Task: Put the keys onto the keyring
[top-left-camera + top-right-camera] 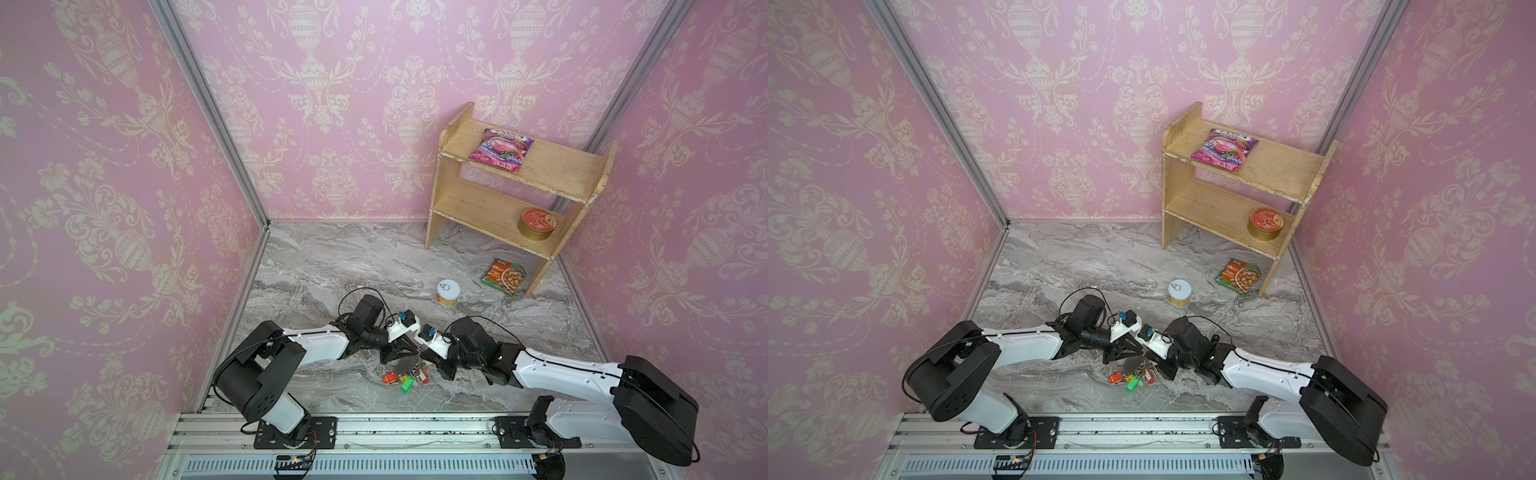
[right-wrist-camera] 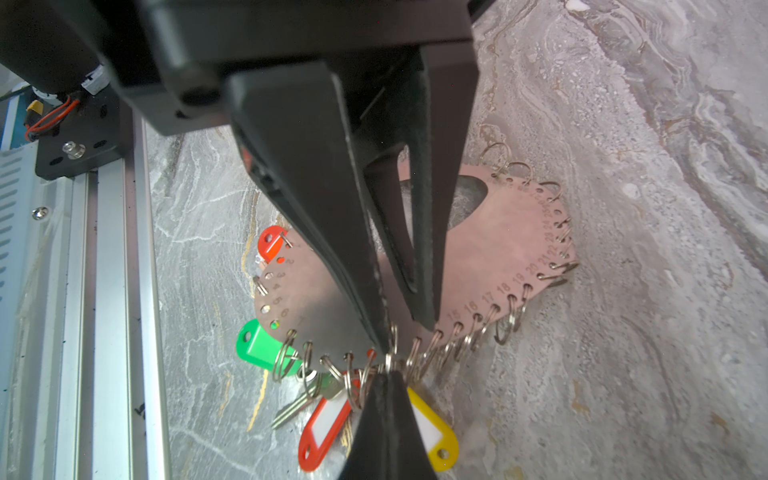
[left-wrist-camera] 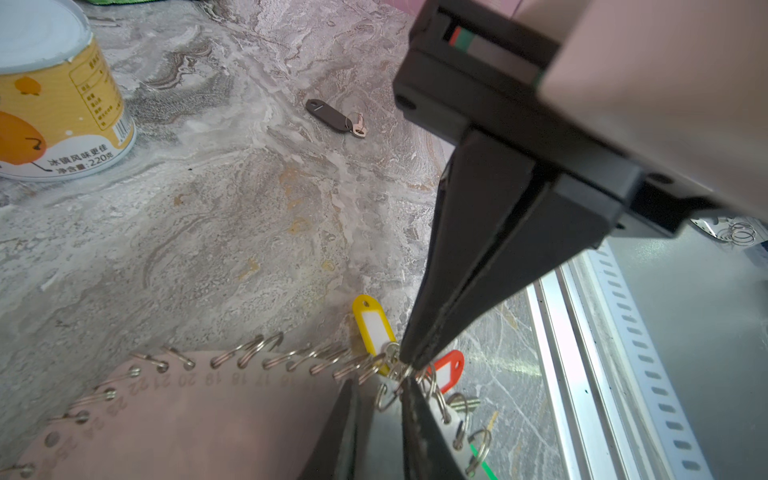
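The right pincer (image 3: 409, 363) pinches a small ring (image 3: 391, 348) edging the keyring (image 2: 498, 249). The left pincer (image 3: 380, 386), slightly spread, straddles that edge; the key (image 3: 334, 118) lies well apart.

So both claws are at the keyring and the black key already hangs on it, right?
No. The left gripper and right gripper are at the keyring, but the black key lies loose on the table, apart; see the left wrist view.

Marble table (image 1: 332, 266) bears keyring (image 2: 498, 249), key (image 3: 332, 116), can (image 1: 448, 293) (upright), packet (image 1: 503, 276), shelf (image 1: 469, 203).
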